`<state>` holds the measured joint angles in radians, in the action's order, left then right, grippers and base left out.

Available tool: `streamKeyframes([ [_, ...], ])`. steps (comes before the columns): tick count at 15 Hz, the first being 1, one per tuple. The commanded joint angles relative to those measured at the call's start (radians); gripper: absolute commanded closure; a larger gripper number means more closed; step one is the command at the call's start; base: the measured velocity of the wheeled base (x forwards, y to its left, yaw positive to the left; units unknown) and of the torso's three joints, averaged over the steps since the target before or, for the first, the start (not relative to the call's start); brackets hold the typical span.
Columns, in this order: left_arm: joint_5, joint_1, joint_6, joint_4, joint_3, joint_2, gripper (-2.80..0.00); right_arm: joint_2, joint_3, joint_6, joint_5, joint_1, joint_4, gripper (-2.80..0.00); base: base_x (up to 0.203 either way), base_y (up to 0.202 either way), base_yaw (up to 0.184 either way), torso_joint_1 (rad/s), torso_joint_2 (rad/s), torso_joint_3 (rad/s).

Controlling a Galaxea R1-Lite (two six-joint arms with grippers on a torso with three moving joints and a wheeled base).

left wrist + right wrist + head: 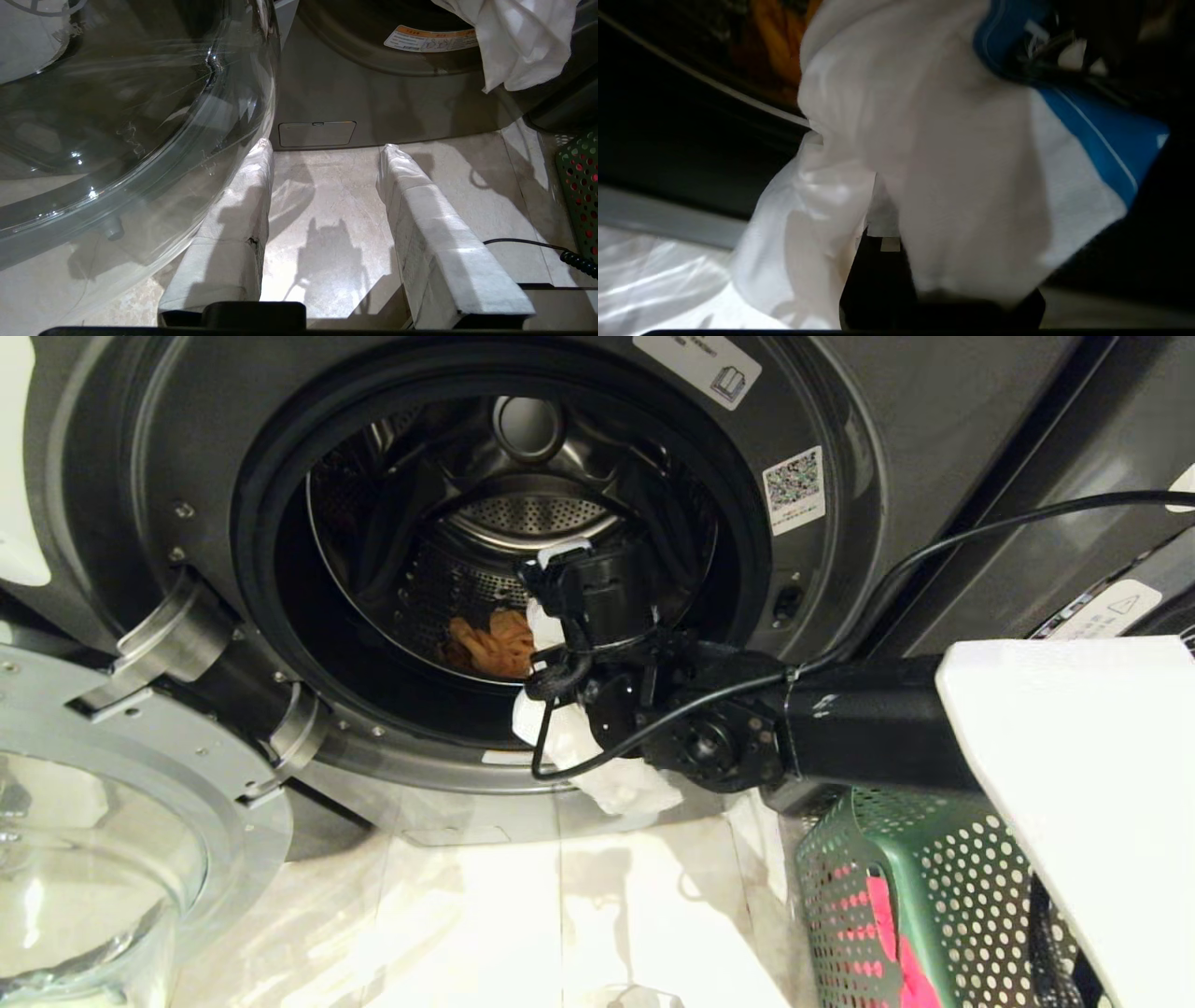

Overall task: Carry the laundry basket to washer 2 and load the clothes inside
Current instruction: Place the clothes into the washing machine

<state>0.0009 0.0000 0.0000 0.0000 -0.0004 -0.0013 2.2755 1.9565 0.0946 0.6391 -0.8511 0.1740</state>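
Note:
Washer 2 (840,457) stands open in the head view, and a mustard-yellow garment (492,644) lies in its drum. My right gripper (558,621) is at the drum mouth, shut on a white garment (607,775) that hangs down over the door rim. In the right wrist view this white garment (934,163), edged in blue, drapes over the fingers and hides them. The green laundry basket (920,859) stands on the floor to the lower right with a pink-red garment (882,910) inside. My left gripper (327,148) hangs open and empty above the floor in front of the washer.
The washer's glass door (140,784) is swung open to the left, and its bowl (117,116) sits right beside my left fingers (243,196). A black cable (980,532) runs along the right arm. Pale tiled floor (523,924) lies between door and basket.

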Motion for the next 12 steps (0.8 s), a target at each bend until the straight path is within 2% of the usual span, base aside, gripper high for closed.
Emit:
streamKeyframes([
  [1,0.001,0.000,0.000,0.000,0.000,0.001,0.00,0.034,0.003,0.107,0.000,0.011,0.104,0.00,0.000,0.000,0.000,0.000,0.00,0.000],
  [3,-0.001,0.000,0.000,0.000,-0.001,0.001,0.00,0.035,0.004,0.228,-0.059,0.012,0.244,0.00,0.000,0.000,0.000,0.000,0.00,0.000],
  [6,0.001,0.000,0.000,0.000,0.000,0.001,0.00,0.033,0.004,0.382,-0.225,0.014,0.393,0.00,0.000,0.000,0.000,0.000,0.00,0.000],
  [10,0.001,0.000,0.000,0.000,0.000,0.001,0.00,0.030,0.004,0.410,-0.239,0.015,0.456,0.00,0.000,0.000,0.000,0.000,0.00,0.000],
  [11,-0.001,0.000,0.000,0.000,-0.001,0.001,0.00,0.031,0.004,0.412,-0.236,0.015,0.461,-2.80,0.000,0.000,0.000,0.000,0.00,0.000],
  [12,0.001,0.000,0.000,0.000,-0.001,0.001,0.00,0.033,0.004,0.413,-0.237,0.015,0.458,-2.80,0.000,0.000,0.000,0.000,0.00,0.000],
])
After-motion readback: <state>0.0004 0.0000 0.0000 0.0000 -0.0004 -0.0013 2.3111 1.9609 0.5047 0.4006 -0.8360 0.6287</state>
